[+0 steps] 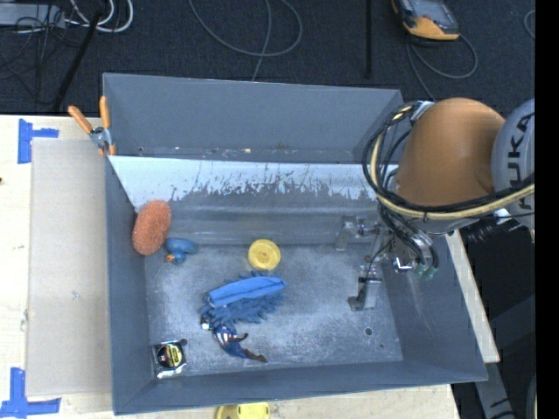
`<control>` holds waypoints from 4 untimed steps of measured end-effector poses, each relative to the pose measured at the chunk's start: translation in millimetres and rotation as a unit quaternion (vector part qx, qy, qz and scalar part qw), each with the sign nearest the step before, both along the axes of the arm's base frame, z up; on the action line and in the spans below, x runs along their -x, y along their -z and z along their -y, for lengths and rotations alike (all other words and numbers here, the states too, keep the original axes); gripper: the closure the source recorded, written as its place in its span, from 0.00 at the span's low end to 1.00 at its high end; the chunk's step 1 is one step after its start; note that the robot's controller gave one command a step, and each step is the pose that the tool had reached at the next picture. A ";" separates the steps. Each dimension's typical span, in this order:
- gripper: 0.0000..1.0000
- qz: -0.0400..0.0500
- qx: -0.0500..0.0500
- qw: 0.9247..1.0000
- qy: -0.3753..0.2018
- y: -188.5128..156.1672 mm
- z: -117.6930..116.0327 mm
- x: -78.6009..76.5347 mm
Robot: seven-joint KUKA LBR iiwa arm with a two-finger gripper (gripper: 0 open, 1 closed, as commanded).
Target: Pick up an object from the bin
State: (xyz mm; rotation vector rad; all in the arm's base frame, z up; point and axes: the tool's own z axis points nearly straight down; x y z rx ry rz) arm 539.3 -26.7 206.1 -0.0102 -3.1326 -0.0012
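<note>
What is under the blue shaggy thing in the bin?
A small red, white and blue toy pokes out from beneath the blue shaggy bundle. The rest of it is covered and cannot be seen.

Beyond the gripper (361, 297), toward the far side of the view, you see a dark carpeted floor (288, 33). Loose cables (109, 7) trail across it. An orange-and-grey handheld unit (425, 16) lies on this floor, well apart from the gripper.
</note>
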 end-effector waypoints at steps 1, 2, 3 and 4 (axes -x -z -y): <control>0.00 0.004 0.000 1.000 0.000 -4.7 -0.1 -1.3; 0.00 0.008 0.000 1.000 -0.010 62.9 -55.0 -40.1; 0.00 0.002 0.000 0.999 0.034 62.2 -79.2 -71.2; 0.00 0.005 0.000 0.999 -0.043 83.1 -116.4 -36.9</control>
